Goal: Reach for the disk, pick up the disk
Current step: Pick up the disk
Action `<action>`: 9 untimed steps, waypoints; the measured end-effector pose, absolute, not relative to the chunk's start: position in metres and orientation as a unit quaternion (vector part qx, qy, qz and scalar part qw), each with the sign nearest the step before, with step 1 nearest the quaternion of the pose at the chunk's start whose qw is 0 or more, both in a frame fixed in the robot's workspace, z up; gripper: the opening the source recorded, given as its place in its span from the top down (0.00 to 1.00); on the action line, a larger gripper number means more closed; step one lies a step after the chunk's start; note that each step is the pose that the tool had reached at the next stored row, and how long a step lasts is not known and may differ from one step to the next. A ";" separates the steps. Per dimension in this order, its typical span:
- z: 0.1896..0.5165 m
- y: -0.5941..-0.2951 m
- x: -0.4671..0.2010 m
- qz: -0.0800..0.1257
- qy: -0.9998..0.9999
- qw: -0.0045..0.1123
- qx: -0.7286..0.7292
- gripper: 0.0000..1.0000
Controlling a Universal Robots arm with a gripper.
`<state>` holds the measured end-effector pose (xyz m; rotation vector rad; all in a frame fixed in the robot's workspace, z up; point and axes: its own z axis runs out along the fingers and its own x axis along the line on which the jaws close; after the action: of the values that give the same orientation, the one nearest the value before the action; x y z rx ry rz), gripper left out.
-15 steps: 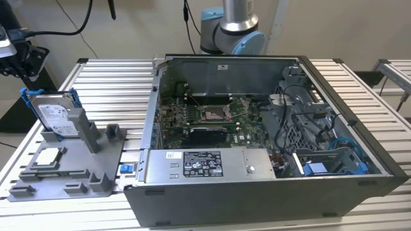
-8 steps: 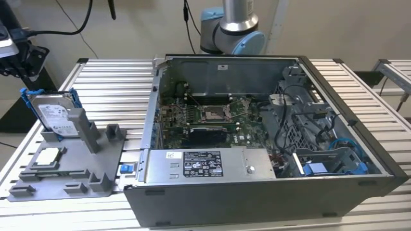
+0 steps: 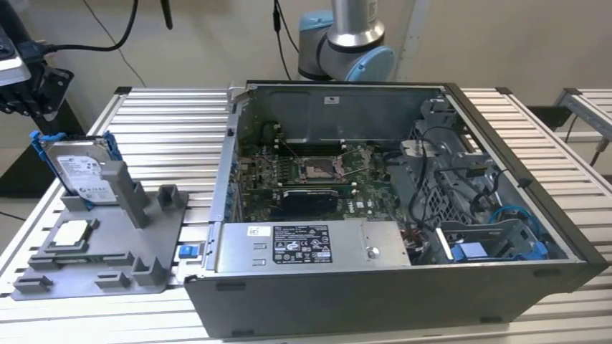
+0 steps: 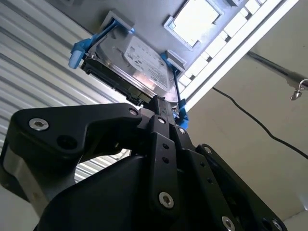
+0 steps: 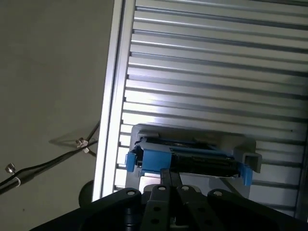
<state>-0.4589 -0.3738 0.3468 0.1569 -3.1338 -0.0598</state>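
The disk (image 3: 79,174) is silver, white-labelled, framed by blue rails.

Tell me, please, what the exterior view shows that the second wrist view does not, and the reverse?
Exterior view: the open computer case with its motherboard, and the arm's base behind it.
Second wrist view: the tool from close behind, its tip near the disk at one blue-railed edge, and a cable beyond the table's edge.
Both: the disk propped in the grey holder, the square chip lying in that holder, and the slatted table.
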 end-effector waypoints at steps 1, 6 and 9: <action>0.347 -0.374 -0.459 -0.019 -0.999 0.002 0.050 1.00; 0.347 -0.374 -0.459 -0.019 -0.999 0.002 0.051 1.00; 0.347 -0.374 -0.459 -0.019 -0.998 0.002 0.057 1.00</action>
<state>-0.4589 -0.3738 0.3468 0.1788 -3.1324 -0.0598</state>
